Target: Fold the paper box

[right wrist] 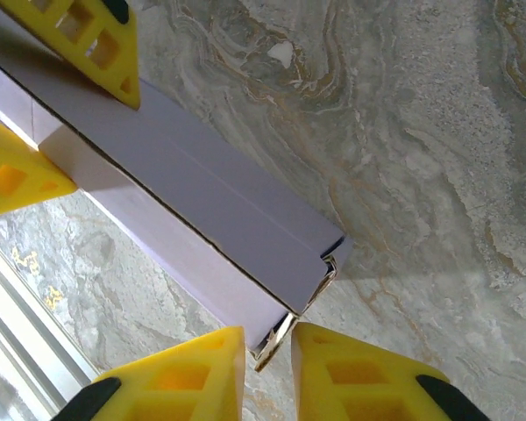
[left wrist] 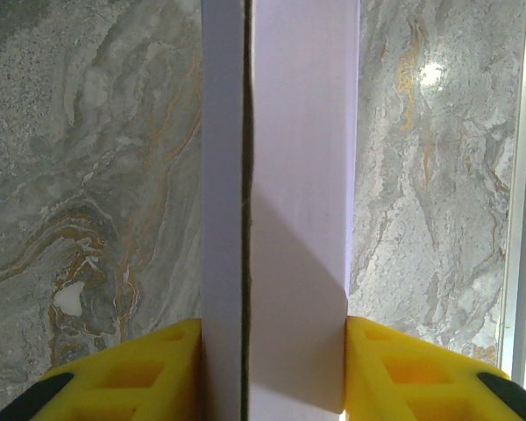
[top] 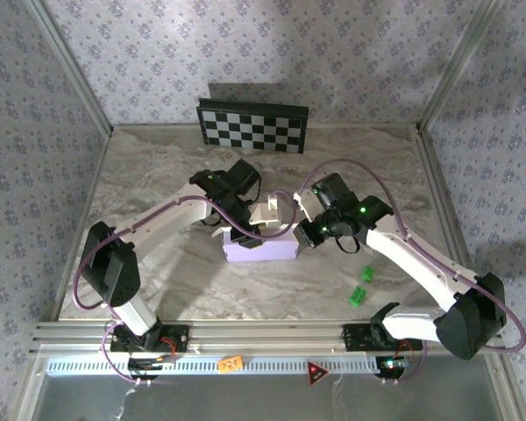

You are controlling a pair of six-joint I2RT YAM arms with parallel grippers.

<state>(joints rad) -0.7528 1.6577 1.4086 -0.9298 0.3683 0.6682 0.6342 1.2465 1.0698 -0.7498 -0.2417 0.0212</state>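
The paper box is held up above the middle of the surface between the two arms. It is a long lavender sleeve, with a cream flap showing at its far side. To me it looks like thin card: light, springy at the creases and easy to dent. It also looks smooth enough to skate over the marbled surface if shoved from one end alone. I'd hold it across its narrow width, flat against the walls, and nip any loose tab close to its fold line.

The left gripper has just that hold, its yellow fingers clamped on opposite sides of the box. The right gripper has its fingers nearly together, closing at the open end corner where a ragged tab pokes out. A hard squeeze there could crush it.
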